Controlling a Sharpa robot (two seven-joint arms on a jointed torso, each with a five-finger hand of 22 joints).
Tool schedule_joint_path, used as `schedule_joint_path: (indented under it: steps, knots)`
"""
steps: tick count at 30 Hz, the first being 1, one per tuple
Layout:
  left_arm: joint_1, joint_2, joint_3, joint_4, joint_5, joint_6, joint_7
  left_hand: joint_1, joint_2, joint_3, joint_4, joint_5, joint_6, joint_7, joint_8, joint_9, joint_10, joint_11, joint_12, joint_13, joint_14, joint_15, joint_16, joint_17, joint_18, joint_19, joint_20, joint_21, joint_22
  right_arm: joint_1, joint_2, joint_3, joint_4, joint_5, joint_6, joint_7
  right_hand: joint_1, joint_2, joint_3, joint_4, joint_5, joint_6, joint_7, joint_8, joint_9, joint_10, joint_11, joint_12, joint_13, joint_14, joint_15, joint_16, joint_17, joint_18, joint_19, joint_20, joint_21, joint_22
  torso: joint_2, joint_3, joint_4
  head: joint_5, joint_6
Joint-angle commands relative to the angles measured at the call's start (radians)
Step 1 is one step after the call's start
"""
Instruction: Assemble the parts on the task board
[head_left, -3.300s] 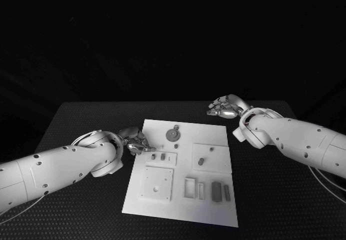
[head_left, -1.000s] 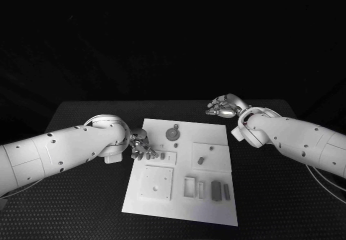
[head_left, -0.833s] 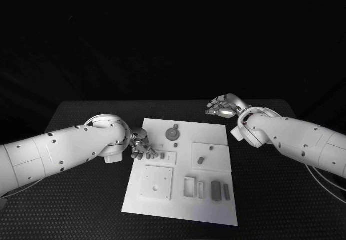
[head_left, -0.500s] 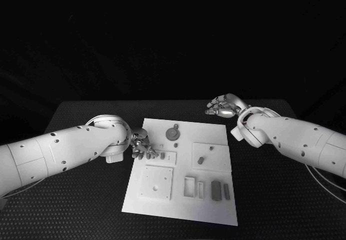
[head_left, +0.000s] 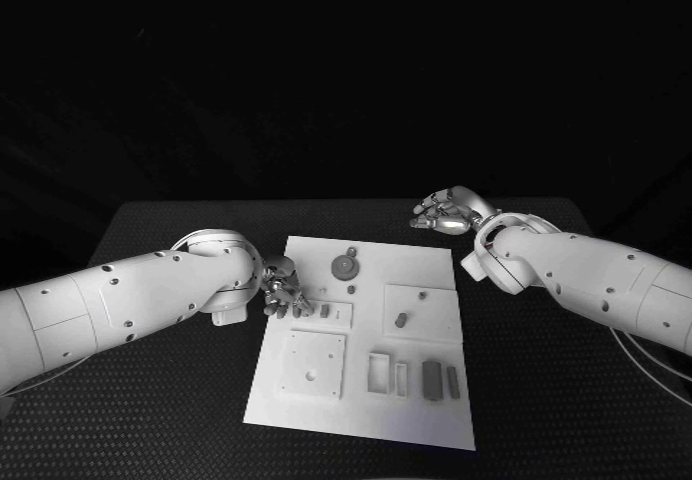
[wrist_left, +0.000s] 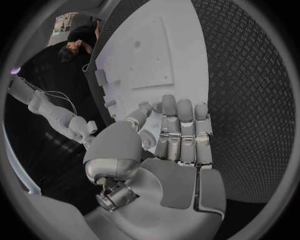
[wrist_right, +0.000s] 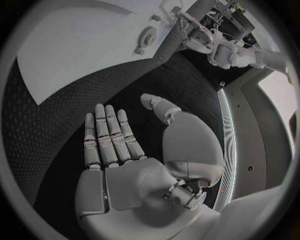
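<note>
1. On the black table (head_left: 159, 400) the white task board (head_left: 372, 345) lies at the middle, long side running away from the robot.
2. Grey parts on the board: a round disc (head_left: 346, 267) near the far edge, a small peg (head_left: 402, 321) in the right square plate, and slim bars (head_left: 431, 379) in a row near the front right.
3. Left hand (head_left: 280, 293) sits at the board's left edge, beside the small pieces (head_left: 326, 312) there; fingers (wrist_left: 181, 125) extended side by side over the board, nothing held.
4. Right hand (head_left: 447, 214) hovers over bare table beyond the board's far right corner, apart from it; fingers (wrist_right: 106, 137) straight, palm empty.
</note>
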Motion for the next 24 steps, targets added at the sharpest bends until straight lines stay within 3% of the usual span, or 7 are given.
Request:
schedule_joint_path:
  steps: [1, 8, 16, 24]
  knots:
    - [-0.007, 0.003, -0.005, 0.004, 0.019, 0.01, 0.012, 0.019, 0.001, 0.01, -0.028, -0.004, 0.002, -0.002, -0.002, 0.0, 0.003, -0.002, -0.003, 0.001, 0.001, -0.001, -0.001, 0.002, -0.017, 0.01, -0.095, -0.004, 0.02, -0.001, 0.001, 0.0, 0.001, -0.001, 0.011, 0.009, -0.007, 0.001, -0.002, 0.002, 0.006, -0.006, 0.032, 0.004, -0.002, 0.006, 0.0, -0.005, 0.0, 0.001, 0.006, -0.003, -0.002, -0.017, -0.005, 0.001, -0.003, 0.001, 0.0, 0.0001, 0.0004, -0.001, -0.001]
    - [-0.009, 0.002, -0.005, 0.006, 0.042, -0.01, 0.025, 0.054, 0.012, 0.04, -0.101, -0.008, 0.008, -0.003, -0.001, 0.002, 0.011, -0.003, -0.007, 0.0, 0.006, 0.001, -0.003, 0.003, -0.02, 0.017, -0.093, -0.004, 0.02, -0.001, 0.001, 0.0, 0.001, -0.001, 0.011, 0.009, -0.007, 0.002, -0.002, 0.002, 0.006, -0.006, 0.032, 0.004, -0.002, 0.006, 0.0, -0.006, 0.0, 0.001, 0.006, -0.003, -0.002, -0.017, -0.005, 0.001, -0.003, 0.001, 0.0, 0.0004, 0.0007, -0.001, -0.002]
    - [-0.012, -0.006, -0.005, 0.01, 0.072, -0.086, 0.048, 0.101, 0.054, 0.08, -0.175, -0.003, 0.031, -0.01, 0.012, 0.011, 0.032, -0.009, -0.008, 0.0, 0.022, -0.002, 0.0, 0.005, -0.02, 0.033, -0.095, 0.002, 0.021, -0.001, 0.0, 0.0, 0.001, -0.001, 0.011, 0.009, -0.008, 0.002, -0.003, 0.002, 0.006, -0.006, 0.032, 0.004, -0.002, 0.007, 0.0, -0.006, 0.0, 0.001, 0.006, -0.003, -0.002, -0.017, -0.005, 0.0, -0.003, 0.002, 0.0, 0.0003, 0.0002, -0.001, -0.002]
    - [-0.013, -0.016, -0.004, 0.013, 0.079, -0.134, 0.048, 0.107, 0.065, 0.089, -0.192, 0.0, 0.044, -0.015, 0.019, 0.016, 0.047, -0.013, -0.008, 0.0, 0.035, -0.006, 0.002, 0.007, -0.019, 0.045, -0.098, 0.007, 0.02, -0.002, 0.0, 0.0, 0.001, -0.001, 0.011, 0.009, -0.008, 0.002, -0.003, 0.002, 0.006, -0.006, 0.032, 0.004, -0.002, 0.007, 0.0, -0.006, 0.0, 0.001, 0.006, -0.003, -0.002, -0.017, -0.005, 0.0, -0.003, 0.002, 0.0, 0.0004, -0.0001, 0.0, -0.002]
